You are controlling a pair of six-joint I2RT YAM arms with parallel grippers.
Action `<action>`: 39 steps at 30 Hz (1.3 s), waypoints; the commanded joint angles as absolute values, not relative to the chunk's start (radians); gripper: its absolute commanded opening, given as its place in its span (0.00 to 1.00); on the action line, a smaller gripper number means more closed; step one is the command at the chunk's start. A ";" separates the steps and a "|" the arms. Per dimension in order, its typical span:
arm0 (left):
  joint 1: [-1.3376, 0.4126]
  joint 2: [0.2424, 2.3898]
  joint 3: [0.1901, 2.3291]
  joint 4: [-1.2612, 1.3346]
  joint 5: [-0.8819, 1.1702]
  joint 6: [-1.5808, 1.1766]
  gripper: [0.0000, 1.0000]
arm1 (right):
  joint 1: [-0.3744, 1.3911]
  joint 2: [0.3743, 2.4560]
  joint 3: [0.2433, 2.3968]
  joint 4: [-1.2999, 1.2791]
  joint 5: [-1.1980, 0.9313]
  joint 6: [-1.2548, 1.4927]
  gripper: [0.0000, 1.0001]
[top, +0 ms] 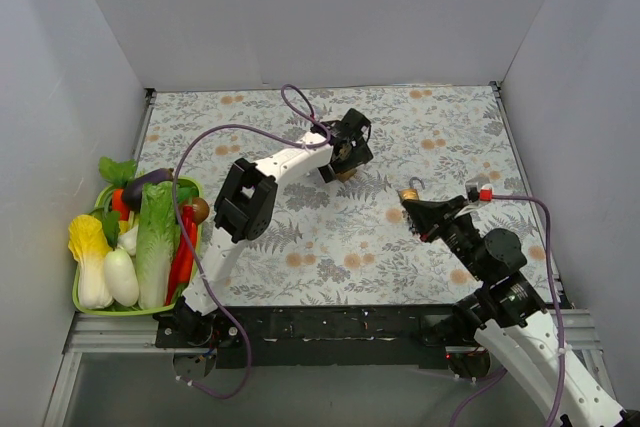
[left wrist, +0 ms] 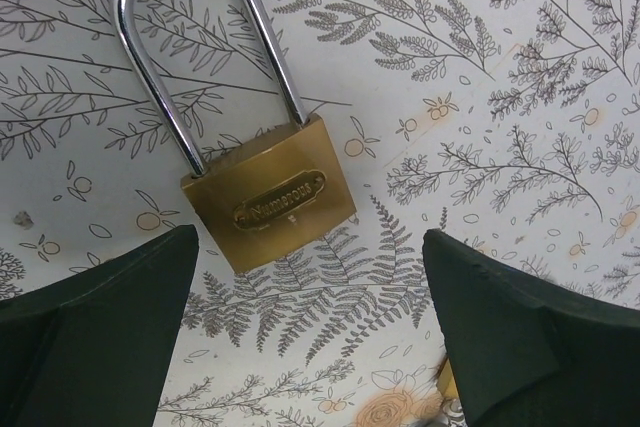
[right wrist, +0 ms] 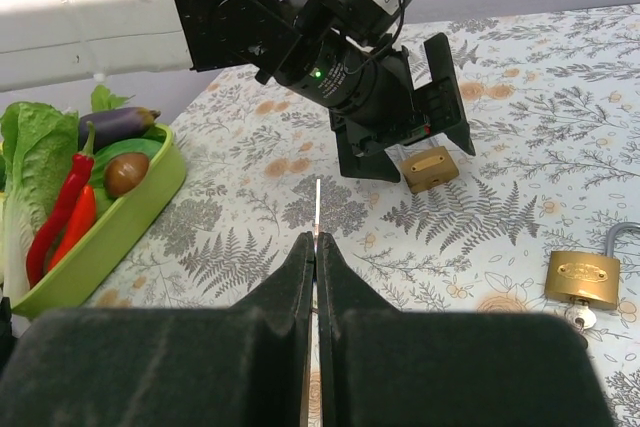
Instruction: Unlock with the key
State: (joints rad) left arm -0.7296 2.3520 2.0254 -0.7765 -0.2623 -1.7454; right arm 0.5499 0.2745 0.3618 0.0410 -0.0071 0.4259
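Observation:
A brass padlock [left wrist: 268, 205] with a long steel shackle [left wrist: 200, 47] lies flat on the patterned tablecloth. My left gripper [left wrist: 310, 337] is open just above it, with the lock's body slightly ahead of the fingertips; it also shows in the top view [top: 345, 152]. From the right wrist view the lock [right wrist: 432, 167] lies under that gripper. My right gripper [right wrist: 315, 239] is shut on a thin key [right wrist: 317, 205], its blade edge-on and pointing toward the lock from some way off. In the top view the right gripper [top: 415, 215] is right of the left one.
A second brass padlock [right wrist: 583, 279] with an open shackle and a key in its bottom lies by my right gripper's fingertips in the top view. A green tray [top: 85, 302] of toy vegetables stands at the table's left edge. White walls enclose the table.

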 commanded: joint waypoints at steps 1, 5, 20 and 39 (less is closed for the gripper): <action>-0.695 2.338 2.054 -0.792 -0.301 -1.761 0.94 | 0.548 0.232 0.365 0.011 -0.006 0.416 0.01; -0.673 2.344 2.042 -0.776 -0.301 -1.740 0.94 | 0.548 0.210 0.364 0.002 -0.006 0.413 0.01; -0.638 2.390 2.032 -0.571 -0.293 -1.569 0.93 | 0.548 0.238 0.347 -0.009 -0.006 0.413 0.01; -0.656 2.310 1.899 -0.646 -0.339 -1.572 0.89 | 0.548 0.238 0.339 -0.022 0.032 0.411 0.01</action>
